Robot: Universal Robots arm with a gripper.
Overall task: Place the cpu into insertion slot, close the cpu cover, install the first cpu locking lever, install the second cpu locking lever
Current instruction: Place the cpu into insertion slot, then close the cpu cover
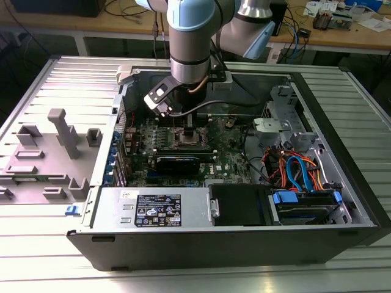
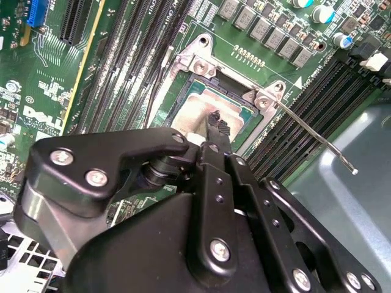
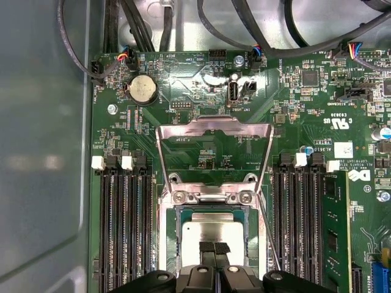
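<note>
A ribbed metal table (image 1: pixel 49 274) carries an open computer case (image 1: pixel 244 247) and grey holders (image 1: pixel 64 131).

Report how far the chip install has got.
Done: the small silvery square cpu lies in the square metal-rimmed insertion slot. In hand: the black hand, shut, is right over the chip. Left: the thin silvery frame cpu cover stands swung open, and the thin wire locking lever sticks out unlatched.

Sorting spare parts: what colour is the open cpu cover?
Silvery, bare metal. The cpu cover shows best in the first wrist view.
</note>
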